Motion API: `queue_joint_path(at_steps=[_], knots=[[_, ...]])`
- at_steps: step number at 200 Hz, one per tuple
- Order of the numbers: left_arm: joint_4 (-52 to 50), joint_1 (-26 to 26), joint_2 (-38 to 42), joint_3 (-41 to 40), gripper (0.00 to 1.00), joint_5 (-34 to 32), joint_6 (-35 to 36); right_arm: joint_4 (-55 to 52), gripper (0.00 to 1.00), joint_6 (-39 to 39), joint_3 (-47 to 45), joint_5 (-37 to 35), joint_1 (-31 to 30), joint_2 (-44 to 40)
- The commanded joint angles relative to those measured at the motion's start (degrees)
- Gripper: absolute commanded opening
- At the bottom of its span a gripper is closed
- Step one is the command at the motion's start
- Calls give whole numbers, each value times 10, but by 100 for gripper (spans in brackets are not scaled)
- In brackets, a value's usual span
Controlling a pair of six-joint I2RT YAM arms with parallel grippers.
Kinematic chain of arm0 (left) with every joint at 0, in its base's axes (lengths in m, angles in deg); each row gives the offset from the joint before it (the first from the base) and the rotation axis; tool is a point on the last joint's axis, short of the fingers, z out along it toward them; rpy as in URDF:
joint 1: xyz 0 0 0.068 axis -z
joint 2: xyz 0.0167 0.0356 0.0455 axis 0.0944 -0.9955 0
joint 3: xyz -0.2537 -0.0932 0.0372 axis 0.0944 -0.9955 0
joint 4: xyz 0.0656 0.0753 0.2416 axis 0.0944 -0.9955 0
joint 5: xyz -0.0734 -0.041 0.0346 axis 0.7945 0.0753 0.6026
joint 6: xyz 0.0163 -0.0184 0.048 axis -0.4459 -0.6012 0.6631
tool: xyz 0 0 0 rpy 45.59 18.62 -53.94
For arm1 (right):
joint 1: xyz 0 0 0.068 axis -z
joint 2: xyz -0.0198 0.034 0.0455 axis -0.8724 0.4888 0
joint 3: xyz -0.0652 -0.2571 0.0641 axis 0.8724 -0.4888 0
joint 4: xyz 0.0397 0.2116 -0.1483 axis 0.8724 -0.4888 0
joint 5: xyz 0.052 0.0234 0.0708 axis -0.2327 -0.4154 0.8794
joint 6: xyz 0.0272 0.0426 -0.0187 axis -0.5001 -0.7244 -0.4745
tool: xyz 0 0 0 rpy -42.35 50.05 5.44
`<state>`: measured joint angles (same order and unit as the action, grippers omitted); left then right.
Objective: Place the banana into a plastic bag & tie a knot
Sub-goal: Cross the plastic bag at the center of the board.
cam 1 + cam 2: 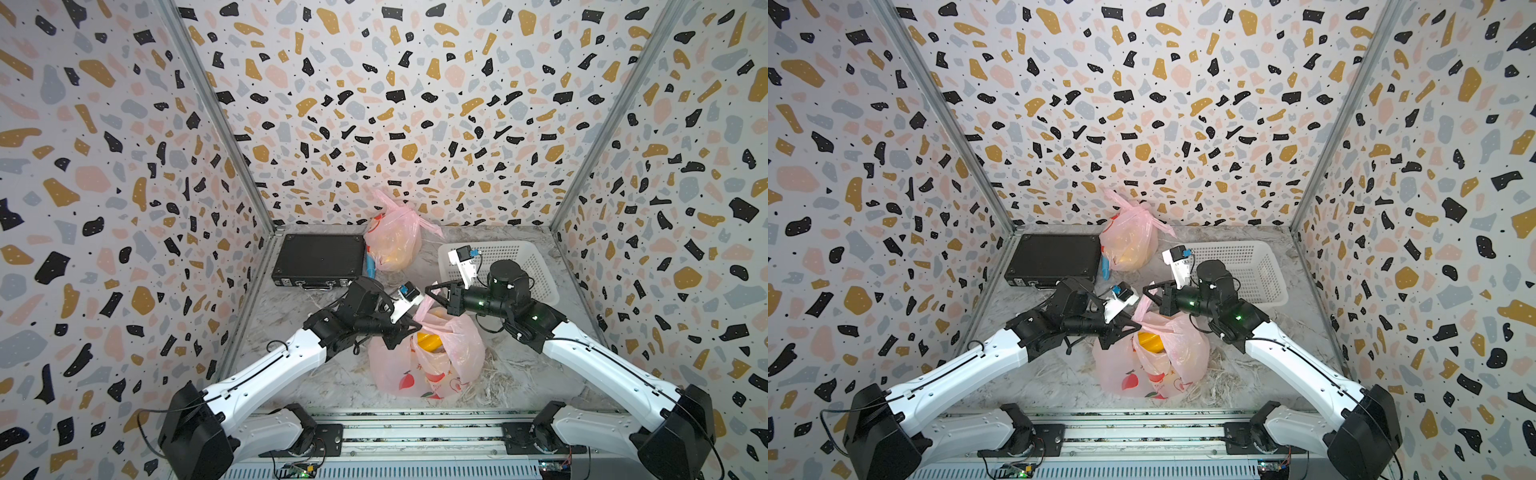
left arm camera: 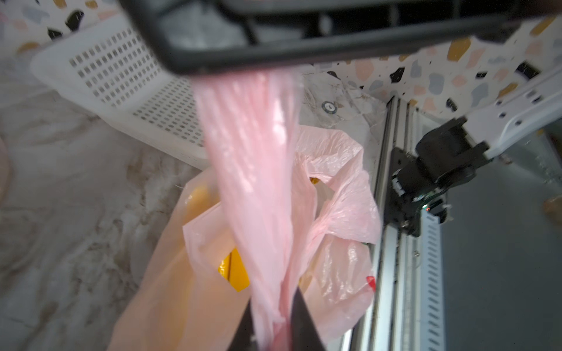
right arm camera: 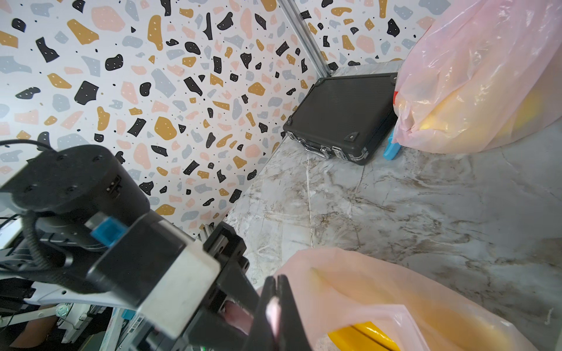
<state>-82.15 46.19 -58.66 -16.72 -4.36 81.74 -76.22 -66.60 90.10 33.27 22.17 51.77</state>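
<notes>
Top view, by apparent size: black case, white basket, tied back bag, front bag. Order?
Front bag and white basket look alike; the right arm hides part of the basket.
Then black case.
Smallest: tied back bag.

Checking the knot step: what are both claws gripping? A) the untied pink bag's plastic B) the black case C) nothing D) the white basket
A: the left claw and the right claw are each shut on gathered plastic of the untied pink bag.
</notes>
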Motion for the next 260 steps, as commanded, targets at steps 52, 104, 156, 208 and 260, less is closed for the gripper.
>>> queue_joint_path(at_steps=[52, 104, 156, 208, 260], knots=[[77, -10, 27, -17, 0, -68, -13, 59, 0, 7, -39, 136, 4, -43], [167, -6, 53, -72, 0, -90, 19, 10, 11, 33, -64, 169, 5, -90], [248, 9, 74, -130, 0, -104, 56, -151, 35, 66, 16, 42, 31, -143], [264, 9, 65, -134, 0, -71, 79, -194, 55, 29, 54, 0, 94, -109], [245, 9, 74, -128, 0, -31, 103, -89, 59, -19, 82, 176, 103, 16]])
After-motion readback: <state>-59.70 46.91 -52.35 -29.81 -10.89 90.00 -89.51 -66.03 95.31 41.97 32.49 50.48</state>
